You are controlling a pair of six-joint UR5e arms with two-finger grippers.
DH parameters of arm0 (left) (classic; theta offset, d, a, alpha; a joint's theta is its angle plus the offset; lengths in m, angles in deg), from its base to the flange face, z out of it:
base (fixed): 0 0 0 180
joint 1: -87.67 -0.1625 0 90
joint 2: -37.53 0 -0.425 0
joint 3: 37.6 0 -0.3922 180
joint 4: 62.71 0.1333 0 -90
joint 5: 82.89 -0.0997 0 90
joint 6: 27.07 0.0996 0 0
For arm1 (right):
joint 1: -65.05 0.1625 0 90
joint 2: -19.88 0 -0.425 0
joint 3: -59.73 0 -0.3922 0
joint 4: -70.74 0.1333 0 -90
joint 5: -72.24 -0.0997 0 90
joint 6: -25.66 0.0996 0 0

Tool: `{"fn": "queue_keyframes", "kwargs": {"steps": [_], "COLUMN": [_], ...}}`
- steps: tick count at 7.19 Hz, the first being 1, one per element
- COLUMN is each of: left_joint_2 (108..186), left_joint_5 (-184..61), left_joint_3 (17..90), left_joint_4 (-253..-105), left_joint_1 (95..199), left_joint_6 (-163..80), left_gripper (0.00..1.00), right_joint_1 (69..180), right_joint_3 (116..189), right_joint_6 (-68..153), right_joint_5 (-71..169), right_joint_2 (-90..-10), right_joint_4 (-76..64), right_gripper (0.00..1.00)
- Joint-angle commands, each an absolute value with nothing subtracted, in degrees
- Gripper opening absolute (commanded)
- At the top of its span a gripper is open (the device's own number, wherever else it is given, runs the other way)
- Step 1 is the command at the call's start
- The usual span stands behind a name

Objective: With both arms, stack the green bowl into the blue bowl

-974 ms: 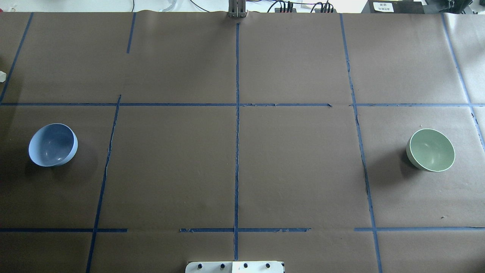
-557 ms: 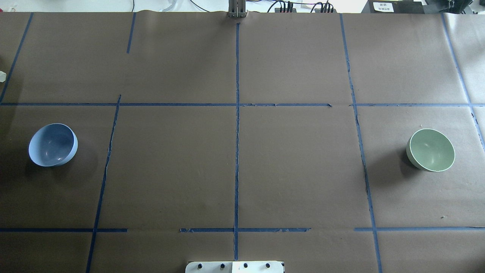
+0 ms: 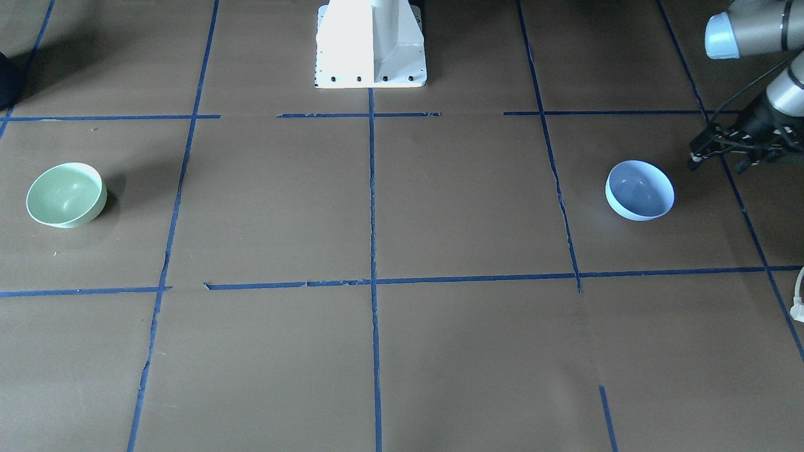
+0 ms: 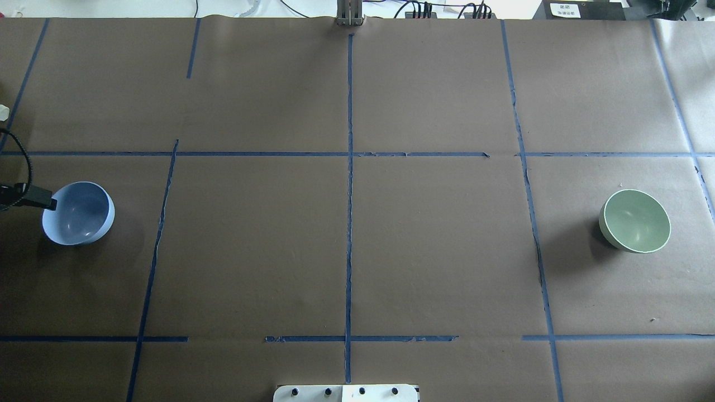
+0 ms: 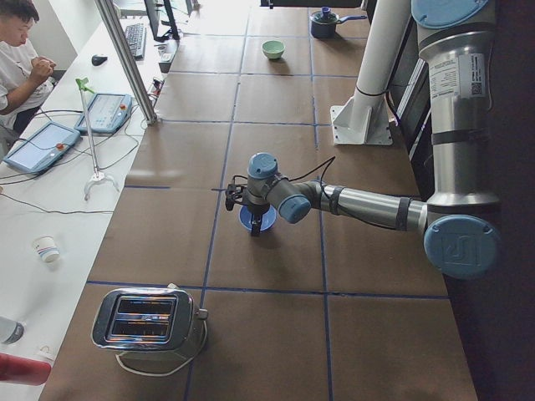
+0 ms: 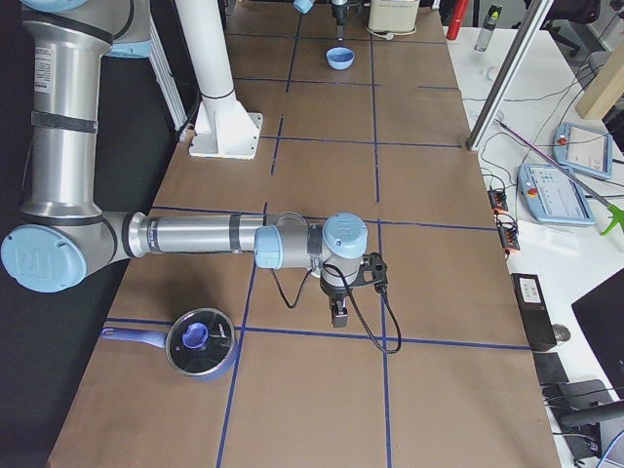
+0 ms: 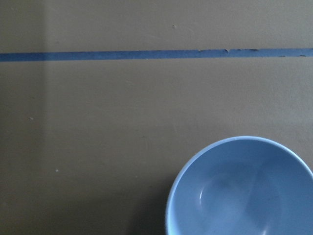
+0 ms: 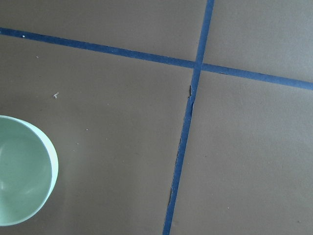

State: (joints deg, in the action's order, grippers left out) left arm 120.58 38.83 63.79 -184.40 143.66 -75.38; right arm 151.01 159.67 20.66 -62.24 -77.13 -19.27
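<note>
Front view: pale blue round bowl (image 3: 639, 190) on brown-paper table (image 3: 440, 207). L gripper (image 3: 716, 162) at its 2 o'clock, jaws look spread, empty. Pale mint-green round bowl (image 3: 66, 194) well apart at 9 o'clock, alone.
Overhead: L fingertip (image 4: 47, 204) overlaps blue rim at 9 o'clock, contact unclear.
Right-side view: R gripper (image 6: 336, 312) points down, opening can't tell.

The blue bowl (image 4: 78, 213) sat on the table (image 4: 346, 251) far to the robot's left, the green bowl (image 4: 634, 221) far to its right. The left gripper (image 3: 719, 157) was just beside the blue bowl's outer side.
</note>
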Motion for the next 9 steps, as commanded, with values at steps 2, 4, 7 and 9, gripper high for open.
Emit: {"fn": "queue_keyframes", "kwargs": {"steps": [2, 4, 7, 9], "left_joint_2": [123.0, 123.0, 123.7, 133.7], "left_joint_5": [37.2, 37.4, 41.0, 46.0], "left_joint_3": [59.0, 57.9, 60.1, 61.4], "left_joint_4": [-185.0, -184.9, -184.7, -180.3], "left_joint_1": [140.1, 140.1, 140.2, 140.3], "left_joint_6": [-77.9, -77.8, -78.0, -88.8], "left_gripper": [0.90, 0.07, 0.00, 0.00], "right_joint_1": [151.0, 151.0, 150.9, 151.0], "right_joint_3": [159.6, 159.6, 159.7, 159.6], "right_joint_6": [20.7, 20.7, 20.7, 20.7], "right_joint_5": [-62.2, -62.2, -62.2, -62.2], "right_joint_2": [-77.1, -77.1, -77.1, -77.1], "right_joint_4": [-19.3, -19.3, -19.3, -19.3], "right_gripper": [1.00, 1.00, 1.00, 1.00]}}
